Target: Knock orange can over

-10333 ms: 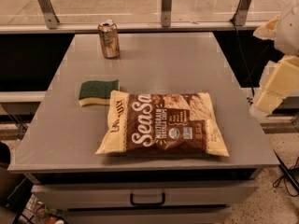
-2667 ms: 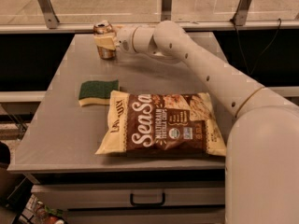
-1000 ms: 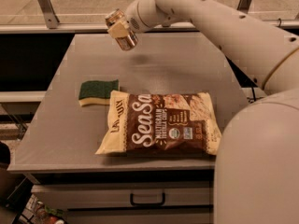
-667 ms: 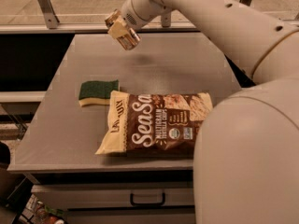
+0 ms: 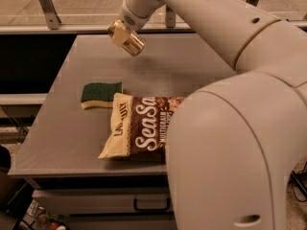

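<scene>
A green-and-yellow sponge [image 5: 100, 94] lies on the table [image 5: 62, 133], just beside the far left corner of the bag [image 5: 139, 133]. Beyond the bag, above the table's far part, the gripper [image 5: 122, 32] is closed around the can [image 5: 131, 42], holding it tilted in the air; its markings cannot be read. The brown bag shows "SeaSa" in large white letters, and the arm [image 5: 230, 128] hides its right half.

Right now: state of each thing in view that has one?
orange can: tilted at the gripper, not standing, not lying flat.
gripper: at the can, by the table's back edge.
chip bag: lying flat, right part hidden by the arm.
green sponge: lying flat, green side up.
drawer: shut.
</scene>
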### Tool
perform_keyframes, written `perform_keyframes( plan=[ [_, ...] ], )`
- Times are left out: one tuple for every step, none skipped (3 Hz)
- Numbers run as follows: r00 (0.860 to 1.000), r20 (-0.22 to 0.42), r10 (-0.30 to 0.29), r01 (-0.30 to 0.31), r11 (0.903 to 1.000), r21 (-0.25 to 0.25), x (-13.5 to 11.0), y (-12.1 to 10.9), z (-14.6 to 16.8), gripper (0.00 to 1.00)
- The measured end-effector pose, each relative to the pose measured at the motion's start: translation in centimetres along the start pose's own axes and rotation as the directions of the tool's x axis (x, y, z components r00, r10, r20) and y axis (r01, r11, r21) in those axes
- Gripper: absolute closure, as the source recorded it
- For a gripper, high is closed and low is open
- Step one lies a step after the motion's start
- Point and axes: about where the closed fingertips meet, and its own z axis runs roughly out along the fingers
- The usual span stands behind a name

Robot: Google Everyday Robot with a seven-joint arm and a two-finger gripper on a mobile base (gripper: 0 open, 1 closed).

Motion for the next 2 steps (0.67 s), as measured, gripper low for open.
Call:
perform_keyframes(
  plan=[
    [0.999, -0.052, -0.013, 0.01, 0.9986, -0.053, 0.8, 0.8, 1.3, 1.0],
    [0.996, -0.082, -0.03, 0.019, 0.9915, -0.129, 1.2, 1.9, 3.0, 1.0]
  ],
)
